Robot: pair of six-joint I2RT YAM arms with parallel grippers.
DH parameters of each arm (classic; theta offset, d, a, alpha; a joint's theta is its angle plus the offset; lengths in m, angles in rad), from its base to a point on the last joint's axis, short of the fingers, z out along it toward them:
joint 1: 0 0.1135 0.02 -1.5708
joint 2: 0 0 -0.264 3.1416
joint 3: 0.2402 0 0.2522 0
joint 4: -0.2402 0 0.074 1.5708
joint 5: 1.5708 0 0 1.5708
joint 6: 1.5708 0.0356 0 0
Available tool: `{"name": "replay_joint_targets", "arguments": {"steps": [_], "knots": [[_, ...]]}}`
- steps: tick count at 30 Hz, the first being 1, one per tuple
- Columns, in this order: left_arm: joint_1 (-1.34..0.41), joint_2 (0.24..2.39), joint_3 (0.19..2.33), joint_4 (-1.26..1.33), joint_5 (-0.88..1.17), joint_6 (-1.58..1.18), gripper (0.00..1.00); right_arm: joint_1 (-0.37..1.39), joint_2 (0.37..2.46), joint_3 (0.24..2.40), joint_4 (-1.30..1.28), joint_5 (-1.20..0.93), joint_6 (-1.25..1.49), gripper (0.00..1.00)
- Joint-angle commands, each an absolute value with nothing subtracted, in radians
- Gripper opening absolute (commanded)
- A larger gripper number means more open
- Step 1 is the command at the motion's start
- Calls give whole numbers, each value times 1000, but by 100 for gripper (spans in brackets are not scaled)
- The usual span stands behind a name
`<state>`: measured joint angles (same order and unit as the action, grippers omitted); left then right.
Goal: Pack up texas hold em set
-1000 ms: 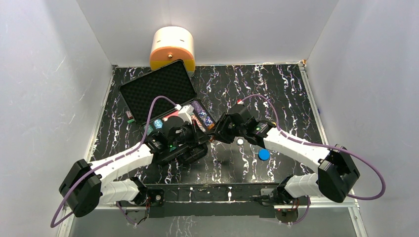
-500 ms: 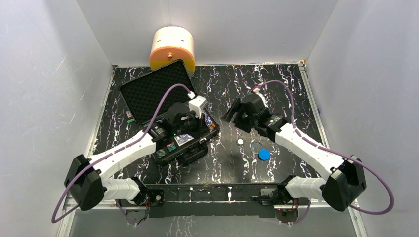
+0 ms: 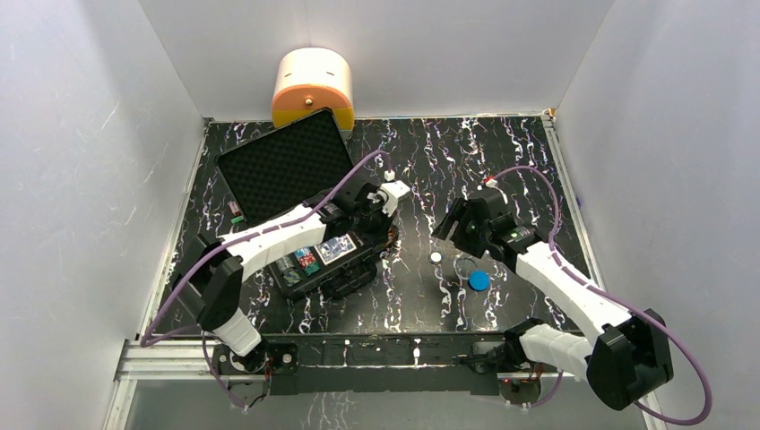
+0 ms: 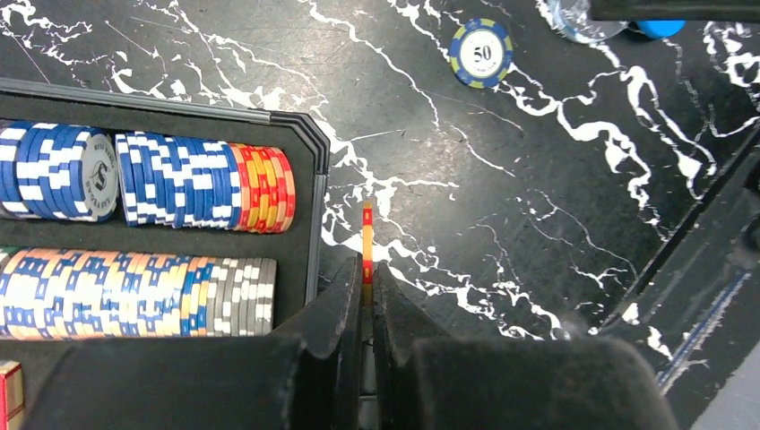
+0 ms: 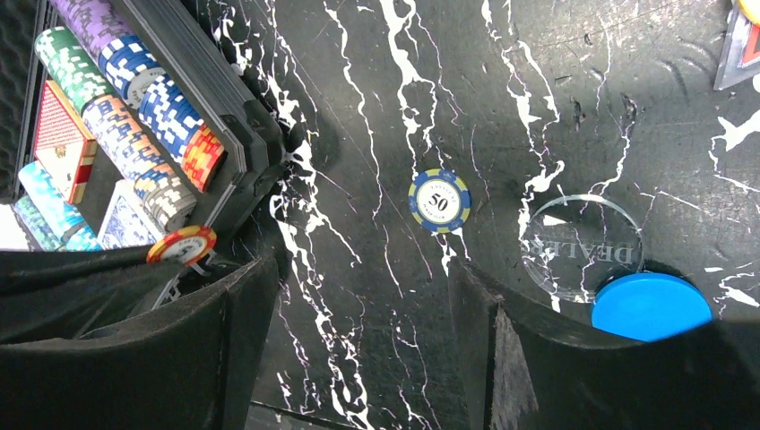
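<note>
- The left gripper [image 4: 367, 269] is closed narrow on a red and yellow chip [image 4: 367, 235]. The chip is pinched by its two flat faces and held on edge, just outside the right wall of the case [image 4: 309, 179].
- The right gripper [image 5: 363, 273] is spread wide and nothing is held in it. It hangs above the table [image 5: 538, 90], over a loose chip marked 50 [image 5: 439, 201].
- The case lies open at the left of the table, with its foam-lined lid [image 3: 287, 166] thrown back. The chip rows [image 4: 179, 179] are packed on edge in its troughs, and a red card deck [image 5: 63, 130] is seen beside them.
- A clear disc [image 5: 582, 246] and a blue disc [image 5: 652, 306] lie flat on the table, just beside each other and near the loose chip.
- The chips are judged to be light, stiff and smooth. A chip lying flat offers only its thin rim, so it should be taken across the rim with the fingers low to the table. It may slip or turn in the grip.
- The held chip is best lowered on edge to the end of the red and yellow row, where some room appears to be left.
- The clear disc is probably slippery and hard to make out against the dark table.
- The filled case is likely heavy, so the lid should be pushed at its free edge, not gripped.
</note>
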<state>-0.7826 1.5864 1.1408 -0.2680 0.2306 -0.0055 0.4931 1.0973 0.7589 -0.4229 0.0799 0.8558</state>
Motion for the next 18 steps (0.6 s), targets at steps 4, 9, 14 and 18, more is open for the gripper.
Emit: {"name": "replay_joint_targets", "arguments": {"steps": [4,9,14,18], "knots": [[-784,1659,1249,-348,160,68,0,494,1020,725,-350,46,806,77],[-784,1687,1271,-366,87,74,0,494,1010,710,-338,33,797,77],[-784,1725,1306,-403,-4,84,0,494,1009,709,-342,44,780,77],[-784,1746,1313,-412,-46,85,0,494,1001,697,-334,42,779,77]]}}
